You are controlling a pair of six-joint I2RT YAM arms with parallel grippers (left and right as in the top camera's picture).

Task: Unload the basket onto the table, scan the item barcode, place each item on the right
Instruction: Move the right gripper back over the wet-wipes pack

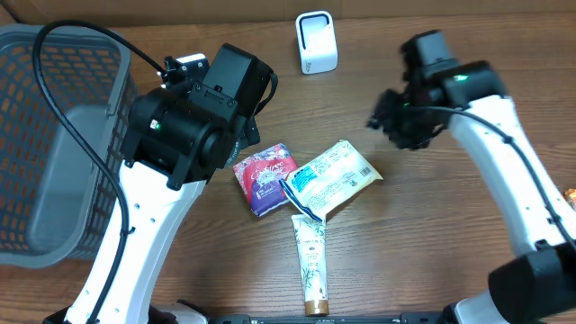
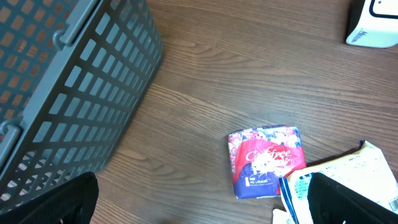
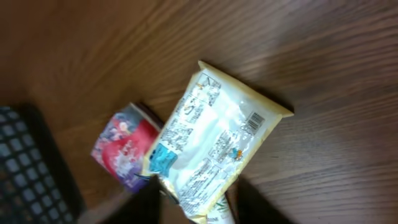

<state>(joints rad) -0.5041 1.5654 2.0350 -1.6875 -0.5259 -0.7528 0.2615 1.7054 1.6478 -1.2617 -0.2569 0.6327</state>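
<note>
Packet flat on the table, barcode up; left jaws wide, right unclear

Wood-grain brown laminate covers the table (image 1: 432, 234), and three soft goods lie bunched at its middle. The packet (image 3: 217, 146) is a glossy cream pillow bag with crimped ends, dense small print and a blue patch at one corner. Its barcode (image 3: 254, 121) sits face-up near the far end. That blue corner laps over the edge of the pouch (image 2: 266, 160), a squarish red-and-purple plastic pack with a crinkly sheen. The tube (image 1: 311, 261) is a slim, pale cylinder with a leafy print and a brownish cap, and its flat end is tucked under the packet.

The scanner (image 1: 315, 40) is a small white box with rounded corners. It stands upright at the table's far edge, well apart from the pile. The basket (image 1: 54, 135) is grey plastic with a grid of slots in its walls, and it fills the left side.

The left gripper (image 2: 199, 208) is spread as wide as it goes — its two dark fingers (image 2: 348, 199) show only at the bottom corners of the wrist view, clasping nothing, near the pouch and above the table.

The right gripper (image 1: 382, 121) hangs right of the packet, apart from it. Its fingers are only dark blurs in the wrist view, so I cannot tell how far they are parted — the packet rests on the table, not in them.
</note>
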